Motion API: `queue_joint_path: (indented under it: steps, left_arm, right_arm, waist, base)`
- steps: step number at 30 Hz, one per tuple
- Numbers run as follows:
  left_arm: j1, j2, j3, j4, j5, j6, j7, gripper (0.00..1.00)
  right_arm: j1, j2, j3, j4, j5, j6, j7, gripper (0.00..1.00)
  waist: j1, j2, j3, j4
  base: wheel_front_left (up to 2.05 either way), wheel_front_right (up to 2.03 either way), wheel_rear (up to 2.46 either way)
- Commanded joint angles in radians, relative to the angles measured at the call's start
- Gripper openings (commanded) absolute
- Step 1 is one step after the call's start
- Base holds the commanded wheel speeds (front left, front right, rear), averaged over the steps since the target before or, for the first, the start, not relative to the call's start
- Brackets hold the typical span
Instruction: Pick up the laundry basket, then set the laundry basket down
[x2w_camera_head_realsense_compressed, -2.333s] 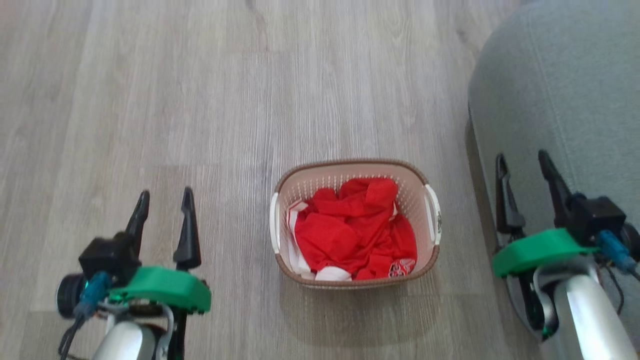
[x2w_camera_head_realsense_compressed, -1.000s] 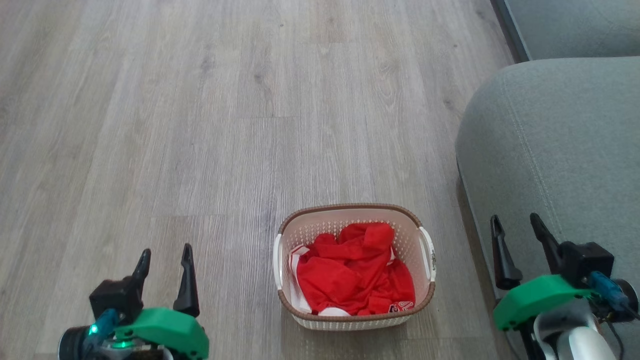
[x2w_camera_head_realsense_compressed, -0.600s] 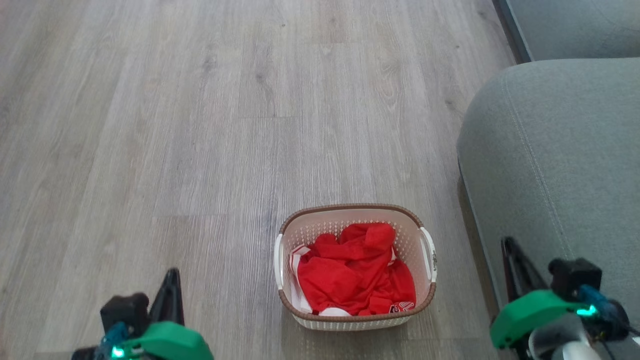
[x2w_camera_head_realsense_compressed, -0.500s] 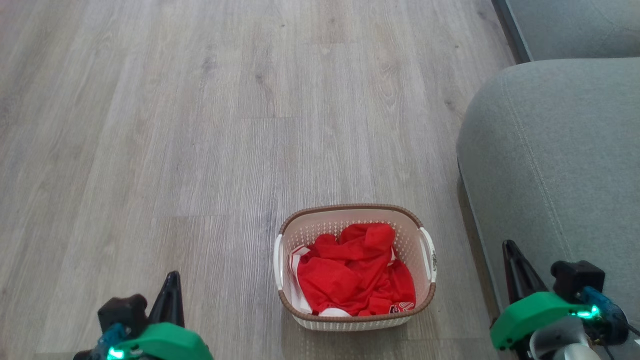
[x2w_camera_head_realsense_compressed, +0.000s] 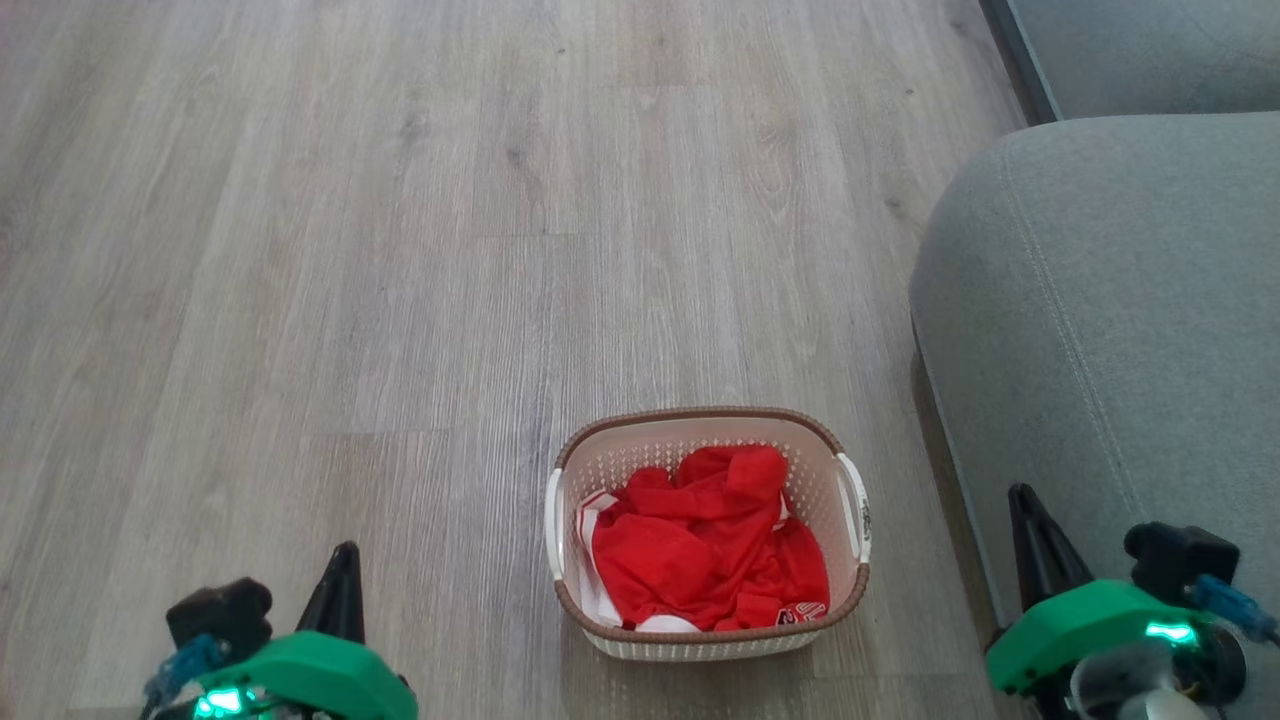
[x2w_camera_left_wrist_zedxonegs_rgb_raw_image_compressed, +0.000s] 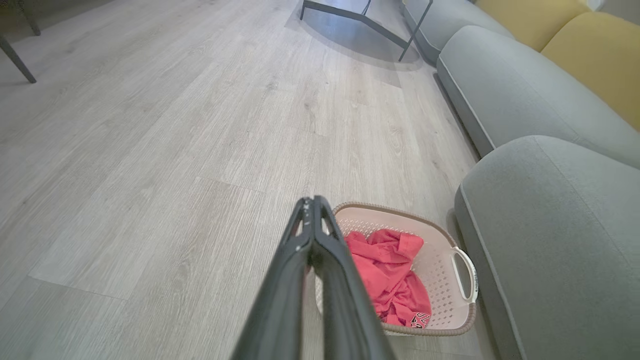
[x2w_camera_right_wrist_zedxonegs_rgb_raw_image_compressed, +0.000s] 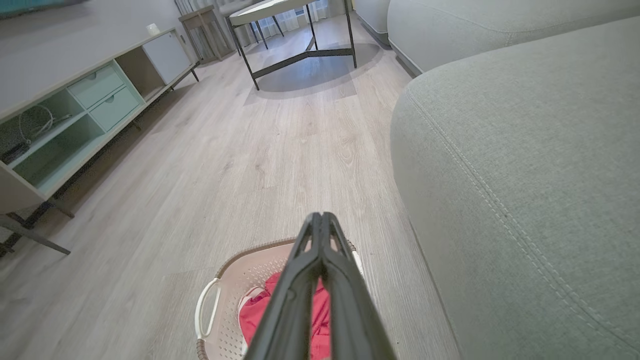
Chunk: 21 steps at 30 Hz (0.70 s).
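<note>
the laundry basket (x2w_camera_head_realsense_compressed: 700, 413) stands upright on the wood floor (x2w_camera_head_realsense_compressed: 400, 250), toward 6 o'clock in the head view. a crumpled red garment (x2w_camera_head_realsense_compressed: 710, 540) with some white trim fills its bottom. its two white handles sit at its 3 and 9 o'clock sides. a grey sofa (x2w_camera_head_realsense_compressed: 1100, 300) rises close by at the basket's 3 o'clock, with a narrow strip of floor between them.

the left pincer (x2w_camera_head_realsense_compressed: 346, 558) is at 7 o'clock in the head view, well apart from the basket, its two dark fingers pressed together and gripping nothing. in the left wrist view the closed left pincer (x2w_camera_left_wrist_zedxonegs_rgb_raw_image_compressed: 312, 210) points along the floor, with the basket (x2w_camera_left_wrist_zedxonegs_rgb_raw_image_compressed: 440, 270) just past it at 4 o'clock.

the right pincer (x2w_camera_head_realsense_compressed: 1022, 500) is at 5 o'clock in the head view, in front of the sofa's edge, also closed on nothing and clear of the basket. in the right wrist view its joined tips (x2w_camera_right_wrist_zedxonegs_rgb_raw_image_compressed: 320, 220) overlap the basket (x2w_camera_right_wrist_zedxonegs_rgb_raw_image_compressed: 235, 280), seen below at 7 o'clock. a dark-legged table (x2w_camera_right_wrist_zedxonegs_rgb_raw_image_compressed: 300, 30) and a low cabinet (x2w_camera_right_wrist_zedxonegs_rgb_raw_image_compressed: 75, 110) stand far off.
</note>
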Motion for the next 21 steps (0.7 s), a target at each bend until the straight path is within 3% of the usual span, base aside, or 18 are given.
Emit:
queue_joint_path:
  steps: [1,21]
  left_arm:
    - [-0.048,0.002,0.031,-0.022,-0.023,-0.008,0.004,0.0]
    - [-0.089,-0.023,0.093,0.023,-0.235,-0.073,0.034,0.0]
  right_arm:
    - [-0.048,-0.012,-0.006,-0.026,0.029,-0.001,0.008,0.0]
    - [-0.071,-0.018,-0.015,-0.004,0.278,-0.002,0.039,0.0]
  waist:
    - [0.0,0.0,0.0,0.0]
    - [0.0,0.0,0.002,-0.007]
  base:
    - [0.0,0.0,0.0]
    - [0.0,0.0,0.0]
